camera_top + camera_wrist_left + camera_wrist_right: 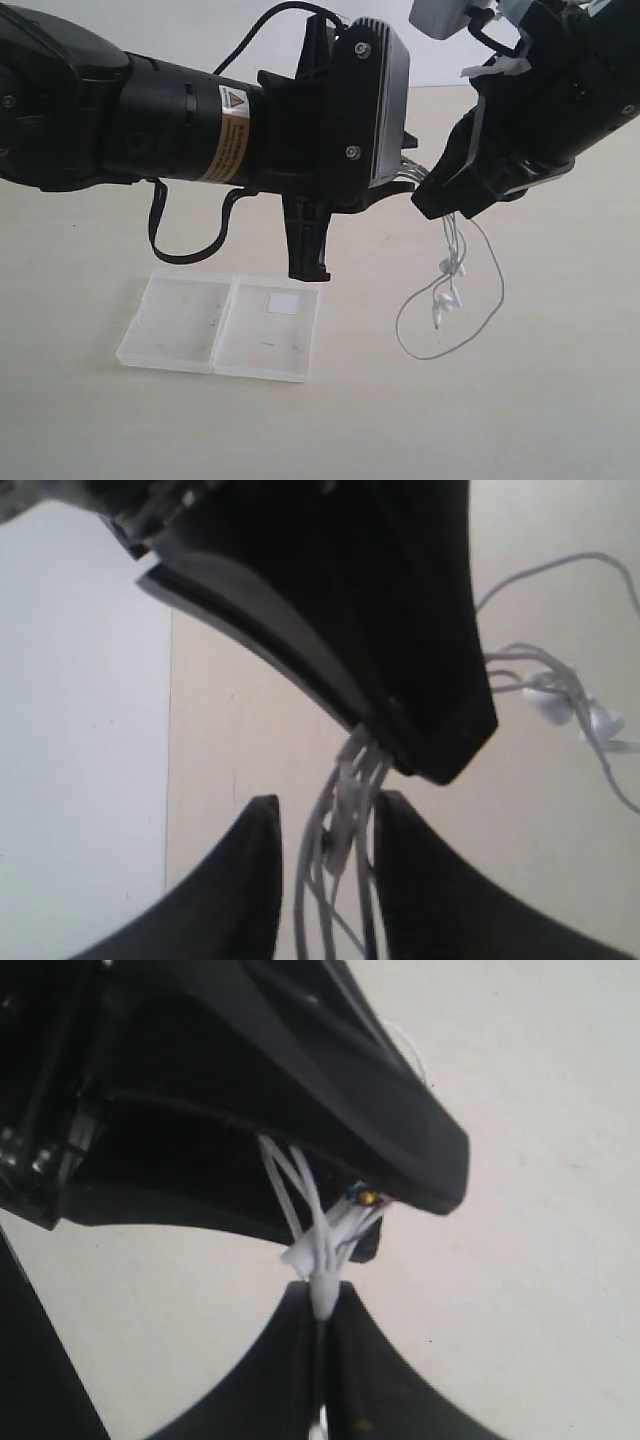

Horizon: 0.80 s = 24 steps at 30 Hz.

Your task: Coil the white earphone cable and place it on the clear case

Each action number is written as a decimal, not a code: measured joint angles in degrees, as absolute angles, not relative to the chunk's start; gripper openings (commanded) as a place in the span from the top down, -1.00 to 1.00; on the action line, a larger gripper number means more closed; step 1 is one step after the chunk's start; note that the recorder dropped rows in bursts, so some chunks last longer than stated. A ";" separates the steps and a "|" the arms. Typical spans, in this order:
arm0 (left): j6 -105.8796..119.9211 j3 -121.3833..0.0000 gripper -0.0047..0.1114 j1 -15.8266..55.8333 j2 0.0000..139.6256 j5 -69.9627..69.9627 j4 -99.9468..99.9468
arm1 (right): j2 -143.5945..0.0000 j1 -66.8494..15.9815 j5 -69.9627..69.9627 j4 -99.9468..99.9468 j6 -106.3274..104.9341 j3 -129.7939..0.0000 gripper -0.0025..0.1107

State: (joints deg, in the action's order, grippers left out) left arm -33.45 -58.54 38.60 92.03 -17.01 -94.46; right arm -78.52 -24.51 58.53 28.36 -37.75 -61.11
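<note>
The clear case (215,325) lies opened flat on the table (520,430), with nothing on it. Off its stickered half, well apart from the case and clear of the tabletop, the white earphone cable (452,285) dangles in a loose loop with both earbuds (hardly a tidy coil). Higher than the case, the right gripper (322,1295) is clamped on the gathered strands so the bundle cannot fall apart. The left gripper (327,810) has its jaws apart around those strands, probably to take a second hold.
</note>
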 measured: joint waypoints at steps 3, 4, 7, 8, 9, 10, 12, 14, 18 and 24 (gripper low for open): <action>-33.36 -58.54 0.85 38.60 92.03 -17.10 -94.46 | -78.52 -24.51 58.53 28.36 -37.75 -61.11 0.96; -33.18 -58.54 0.91 38.60 92.03 -17.13 -94.46 | -78.52 -24.51 58.53 28.36 -37.75 -61.11 0.96; -33.20 -58.54 0.92 38.60 92.03 -17.36 -94.46 | -78.52 -24.51 58.30 28.36 -37.75 -61.11 0.96; -33.20 -58.54 0.92 38.60 92.03 -17.36 -94.46 | -78.52 -24.51 58.30 28.36 -37.75 -61.21 0.96; -33.40 -58.54 0.92 38.60 92.03 -17.36 -94.46 | -78.52 -24.51 58.08 28.36 -37.75 -61.21 0.96; -33.91 -58.54 0.92 38.60 92.03 -17.47 -94.46 | -78.52 -24.51 57.94 28.36 -37.75 -61.21 0.96; -35.42 -58.54 0.92 38.60 92.03 -17.47 -94.46 | -78.52 -24.51 57.40 28.36 -37.75 -61.21 0.96; -37.31 -58.54 0.92 38.60 92.03 -17.47 -94.46 | -78.52 -24.51 56.80 28.36 -37.63 -61.21 0.96; -40.58 -58.54 0.92 38.60 91.69 -17.27 -94.46 | -78.52 -24.51 55.84 28.26 -37.24 -61.21 0.96; -47.69 -58.54 0.92 37.83 90.51 -19.24 -94.46 | -77.47 -24.51 55.71 28.13 -36.65 -62.37 0.96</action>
